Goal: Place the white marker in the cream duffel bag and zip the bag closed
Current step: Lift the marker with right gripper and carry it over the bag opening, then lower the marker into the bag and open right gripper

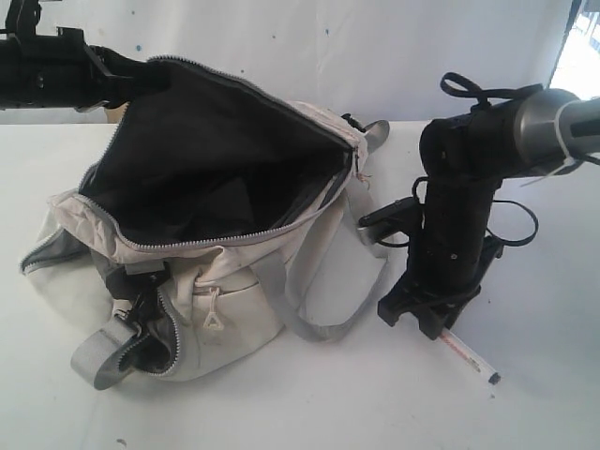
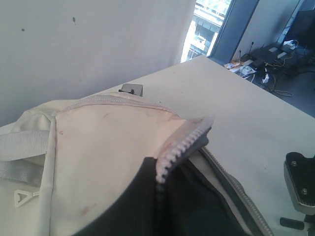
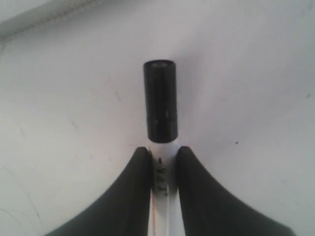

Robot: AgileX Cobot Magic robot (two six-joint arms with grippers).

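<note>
Two arms in shot. The right hand [image 1: 433, 323] points down at the worktop [image 1: 525, 412] and is clamped narrow on the white marker [image 1: 467, 356]. That's over on the right, well apart from the cream duffel bag [image 1: 234, 309].

The marker is slim and white, with a dark tip at the near-right end and a faint reddish line along the barrel. In the right wrist view the black fingers [image 3: 135, 187] squeeze the barrel just behind the black cap [image 3: 160, 105], with small black print showing between them. Can't tell if it's touching the worktop.

The bag sits on the left, unzipped, with its dark lining [image 1: 216, 159] showing. It's got grey zip teeth [image 2: 182, 142], a grey strap [image 1: 323, 323] and some stains on the fabric. The left hand [image 1: 141, 77] grips the flap's far-left zip edge and holds it up.
</note>
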